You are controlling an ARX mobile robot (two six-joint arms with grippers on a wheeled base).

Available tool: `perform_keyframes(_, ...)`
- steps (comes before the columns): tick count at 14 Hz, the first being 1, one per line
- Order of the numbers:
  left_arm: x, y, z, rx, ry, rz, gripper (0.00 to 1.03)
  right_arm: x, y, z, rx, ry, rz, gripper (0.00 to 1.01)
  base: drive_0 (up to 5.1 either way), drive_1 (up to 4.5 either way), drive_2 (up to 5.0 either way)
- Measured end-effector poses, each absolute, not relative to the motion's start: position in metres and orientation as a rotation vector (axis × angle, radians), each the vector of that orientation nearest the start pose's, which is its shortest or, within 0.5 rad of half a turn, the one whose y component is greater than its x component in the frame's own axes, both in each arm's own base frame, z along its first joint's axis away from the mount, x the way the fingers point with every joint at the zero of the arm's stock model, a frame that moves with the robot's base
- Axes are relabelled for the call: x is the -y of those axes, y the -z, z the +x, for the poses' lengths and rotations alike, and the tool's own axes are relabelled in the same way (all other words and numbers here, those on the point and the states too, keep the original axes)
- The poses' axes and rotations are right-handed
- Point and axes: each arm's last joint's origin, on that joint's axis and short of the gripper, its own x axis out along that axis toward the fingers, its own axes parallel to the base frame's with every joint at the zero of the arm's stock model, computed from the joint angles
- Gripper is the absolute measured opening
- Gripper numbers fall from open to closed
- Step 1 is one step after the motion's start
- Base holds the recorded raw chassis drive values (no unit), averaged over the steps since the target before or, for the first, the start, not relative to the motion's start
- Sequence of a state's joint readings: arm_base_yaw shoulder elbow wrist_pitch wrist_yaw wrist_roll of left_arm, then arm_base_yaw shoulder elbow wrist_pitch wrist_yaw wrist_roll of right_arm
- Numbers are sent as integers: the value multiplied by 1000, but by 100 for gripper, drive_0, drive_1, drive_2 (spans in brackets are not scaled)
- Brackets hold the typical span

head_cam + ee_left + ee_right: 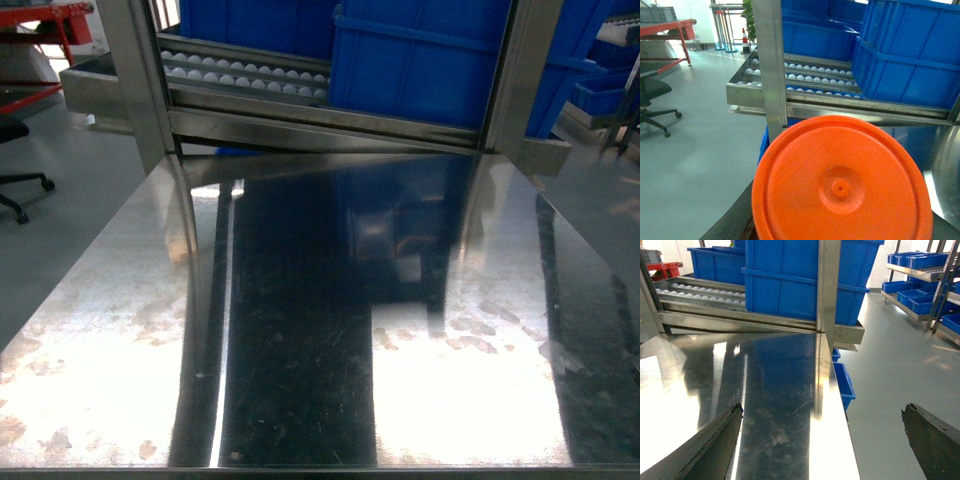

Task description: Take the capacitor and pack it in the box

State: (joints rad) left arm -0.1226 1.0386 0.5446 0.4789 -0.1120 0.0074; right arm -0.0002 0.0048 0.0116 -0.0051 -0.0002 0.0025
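**Hidden or unclear**
- The round orange plastic disc (pixel 840 185) fills the lower half of the left wrist view. It has a raised rim and a small hub with a hole at its centre, and its lower edge is cut off by the frame.
- The left gripper barely shows in any view, but its jaws are partly closed. It most likely holds the disc.
- Only 2 dark fingers (pixel 710 445) of the right gripper (pixel 820 440) show, at the bottom corners of the right wrist view, with their bases cut off. The jaws stand wide apart and hold nothing.
- Glare and dark reflections cover the polished stainless steel table (pixel 120 300). Pale blotches on its near surface are hard to read.

**Task items**
- The capacitor is the round orange disc in the left wrist view. The box appears in none of the 3 views, so its position and appearance cannot be reported.

**Surroundings**
- Large blue plastic bins (pixel 420 60) stand on a steel rack with rows of white rollers (pixel 245 78) at the table's far edge.
- A steel upright post (pixel 771 65) rises in front of the rack, just behind the disc.
- The right gripper hangs above the table's right edge, with grey floor (pixel 890 365) beyond.
- Further shelving with small blue bins (pixel 920 270) stands well apart, to the right.
- A black office chair (pixel 15 160) is partly cut off at the far left.
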Motion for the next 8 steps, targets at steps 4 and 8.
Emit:
perform_keyframes(4,22,-262,218,16,3,5,45,0,-167,97,2,0,2,98,0,0,0)
perform_keyframes(8,0,-208,171,-10,-2,6,45,0,-167,97,2,0,3,98,0,0,0)
